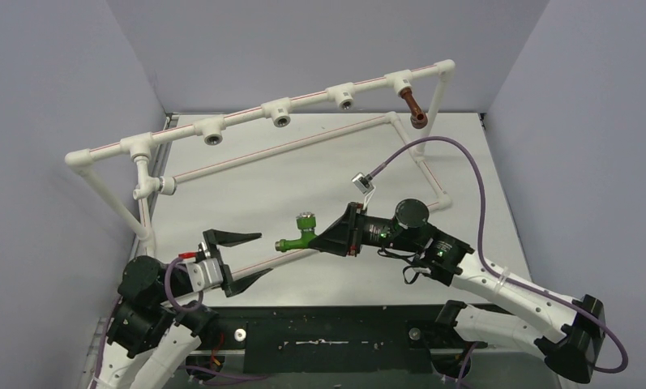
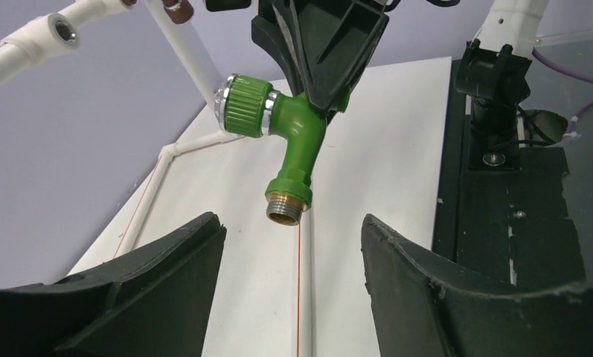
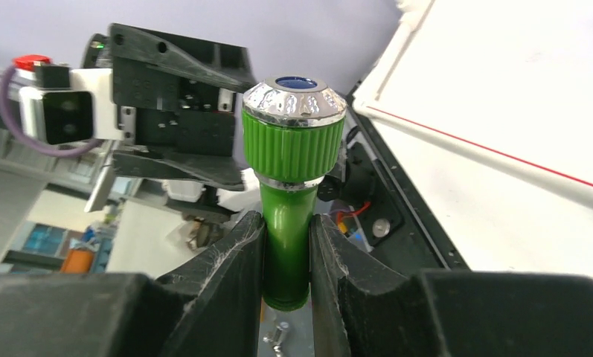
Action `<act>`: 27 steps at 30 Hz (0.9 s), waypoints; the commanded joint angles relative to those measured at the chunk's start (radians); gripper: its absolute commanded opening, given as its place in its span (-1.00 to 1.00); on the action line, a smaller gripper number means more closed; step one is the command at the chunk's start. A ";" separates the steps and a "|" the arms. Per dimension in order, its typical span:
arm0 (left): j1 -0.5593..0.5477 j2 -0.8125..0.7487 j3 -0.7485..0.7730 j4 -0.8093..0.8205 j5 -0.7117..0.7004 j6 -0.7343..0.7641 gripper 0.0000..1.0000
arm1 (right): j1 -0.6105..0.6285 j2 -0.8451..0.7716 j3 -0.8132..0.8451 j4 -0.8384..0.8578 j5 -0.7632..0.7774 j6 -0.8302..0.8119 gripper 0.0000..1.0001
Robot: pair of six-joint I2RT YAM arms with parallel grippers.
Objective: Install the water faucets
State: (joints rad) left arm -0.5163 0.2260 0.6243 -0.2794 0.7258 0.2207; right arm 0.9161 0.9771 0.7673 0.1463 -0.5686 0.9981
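- Holding the green faucet off the bench is the right tool. Its jaws are clamped on the smooth neck below the ribbed knob.
- Left tool: jaws apart, nothing between them and nothing touched.
- Key relation, top view: the faucet sits at about 2 o'clock from the left tool, just beside it with a clear gap. The right arm has it, and the left arm is the near helper.
- Long axis, top view: the threaded end points to 9 o'clock, at the left tool's far finger, and the knob sticks up toward 12 o'clock.
- Left wrist view: the brass thread hangs at 12 o'clock over the gap between the two fingers, spout bent and mouth facing down.
- Brown faucet hangs from the end socket of the pipe frame at 1 o'clock, and looks already fitted.
- Empty sockets run along the top rail from 10 to 12 o'clock, well apart from the green faucet.
- My guess: the thread faces away from the rail, so it has to turn toward a socket, either by a regrip or by passing to the left tool.
- Writing: none readable. The knob has a blue cap with a silver rim, no brand or label legible.
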 commanded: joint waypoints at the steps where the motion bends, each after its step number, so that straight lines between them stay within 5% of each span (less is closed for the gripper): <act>1: 0.001 0.003 0.081 -0.029 -0.035 -0.051 0.33 | -0.008 -0.050 0.084 -0.120 0.101 -0.136 -1.00; 8: 0.001 0.146 0.216 -0.090 -0.190 -0.186 0.40 | -0.015 -0.077 0.132 -0.309 0.247 -0.298 -1.00; 12: 0.001 0.229 0.318 -0.109 -0.401 -0.306 0.27 | -0.017 -0.100 0.135 -0.391 0.368 -0.375 -1.00; 27: 0.001 0.615 0.909 -0.398 -0.833 -0.310 0.20 | -0.047 -0.140 0.081 -0.336 0.407 -0.408 -1.00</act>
State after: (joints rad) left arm -0.5163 0.7654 1.4151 -0.6037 0.0925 -0.0757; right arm 0.8780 0.8528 0.8520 -0.2852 -0.1711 0.6048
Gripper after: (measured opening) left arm 0.610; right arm 0.246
